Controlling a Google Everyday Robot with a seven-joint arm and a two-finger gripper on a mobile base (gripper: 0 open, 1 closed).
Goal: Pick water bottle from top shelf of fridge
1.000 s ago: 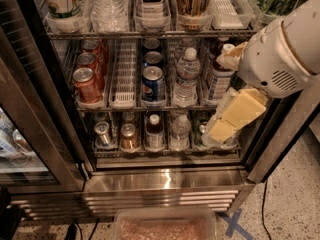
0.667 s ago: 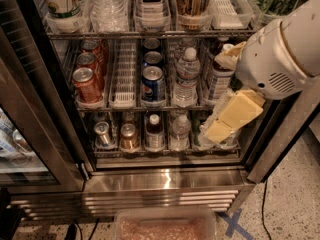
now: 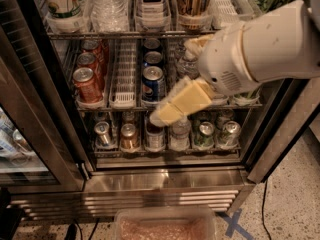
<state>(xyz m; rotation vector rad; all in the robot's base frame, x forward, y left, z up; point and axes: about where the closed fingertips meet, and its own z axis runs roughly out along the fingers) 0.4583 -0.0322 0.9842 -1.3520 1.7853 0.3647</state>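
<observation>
The fridge (image 3: 160, 181) stands open before me, with a dark frame and a shiny steel base. The top shelf (image 3: 125, 34) is the highest wire rack in view, cut off by the top edge. On it the water bottle (image 3: 107, 6) stands second from the left: clear ribbed plastic, with only its lower body showing. My gripper (image 3: 165, 113), cream-coloured, hangs from the white arm that comes in from the right. It points down and left in front of the middle and lower racks, well below and to the right of the water bottle.
Tall cans and a dark bottle (image 3: 151, 1) flank the water bottle. Red cans (image 3: 87, 84) and a blue can (image 3: 153, 81) stand on the middle rack, short cans (image 3: 129, 136) below. The glass door (image 3: 22, 134) hangs open at left. A clear tray (image 3: 165, 226) lies on the floor.
The arm has swung left across the fridge opening. The gripper has moved from the right lanes to the centre lanes, slightly higher. The drinks have not moved.
</observation>
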